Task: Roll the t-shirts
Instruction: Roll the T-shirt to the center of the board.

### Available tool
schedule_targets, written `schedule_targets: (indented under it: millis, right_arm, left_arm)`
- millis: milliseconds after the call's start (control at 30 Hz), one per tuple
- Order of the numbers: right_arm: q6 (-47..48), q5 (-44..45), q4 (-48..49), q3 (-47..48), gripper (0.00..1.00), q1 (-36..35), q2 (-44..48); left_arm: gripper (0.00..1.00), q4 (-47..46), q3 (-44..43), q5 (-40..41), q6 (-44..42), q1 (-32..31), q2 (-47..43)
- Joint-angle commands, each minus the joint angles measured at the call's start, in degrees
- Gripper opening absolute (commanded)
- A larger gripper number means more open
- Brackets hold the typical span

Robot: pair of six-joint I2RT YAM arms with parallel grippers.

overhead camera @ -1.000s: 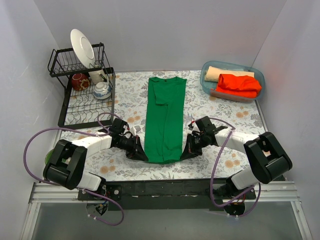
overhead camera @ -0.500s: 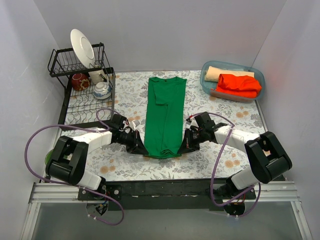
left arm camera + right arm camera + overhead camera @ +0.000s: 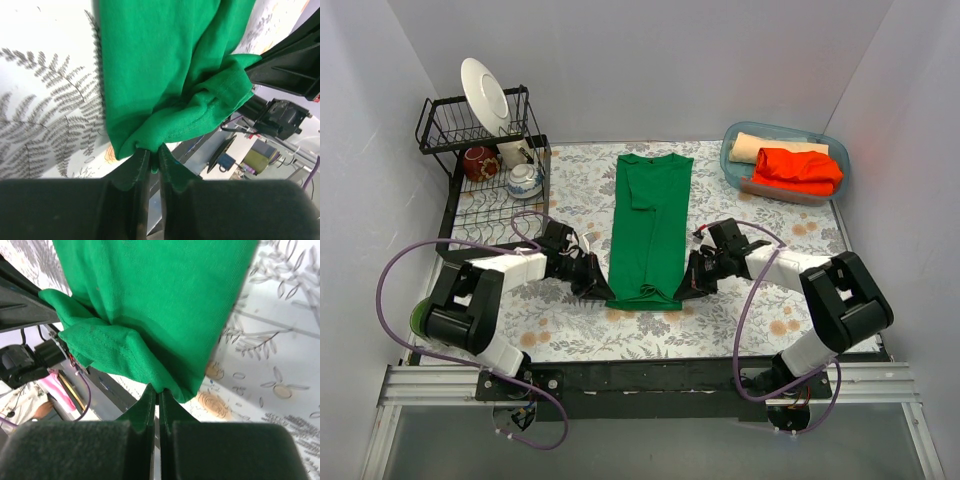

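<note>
The emerald green t-shirt point(image 3: 650, 220) lies folded into a long narrow strip down the middle of the floral table, collar end far. Its near hem is lifted and curled back. My left gripper point(image 3: 601, 295) is shut on the hem's left corner point(image 3: 131, 140). My right gripper point(image 3: 685, 291) is shut on the hem's right corner point(image 3: 172, 382). Both pinch the cloth at the fingertips just above the table. The orange-red t-shirt point(image 3: 798, 170) and the pale tan t-shirt point(image 3: 770, 147) lie in the bin at the back right.
A blue plastic bin point(image 3: 835, 150) stands at the back right. A black dish rack point(image 3: 485, 190) holding a white plate point(image 3: 485, 95), a red cup and a bowl stands at the back left. Purple cables loop beside both arms.
Both grippers have moved away from the near edge toward the far side, carrying the green shirt's hem with them. The hem has curled over onto the strip, which now looks shorter.
</note>
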State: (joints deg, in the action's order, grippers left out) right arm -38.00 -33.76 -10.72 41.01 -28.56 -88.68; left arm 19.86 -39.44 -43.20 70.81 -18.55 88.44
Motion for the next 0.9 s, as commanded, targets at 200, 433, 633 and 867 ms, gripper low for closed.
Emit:
schedule_targets:
  millis: [200,433,633,867]
  right_arm:
    - [-0.5,-0.6,4.5,4.3,0.02,1.3,-3.6]
    - [13.4,1.8,-4.9,11.9,0.39,5.8,-1.1]
    - [27.7,2.3,-7.6,12.6,0.48,7.7,4.0]
    - [43.3,-2.7,-5.4,9.6,0.42,0.4,7.9]
  left_arm:
    - [0.20,-0.1,-4.7,1.1,-0.1,1.1,4.4]
    - [0.48,10.0,-13.2,0.7,-6.1,3.9,0.8]
    - [0.53,13.2,-17.2,-3.4,-20.0,3.9,-0.8]
    - [0.52,14.5,-15.8,-15.5,-34.4,1.6,0.7]
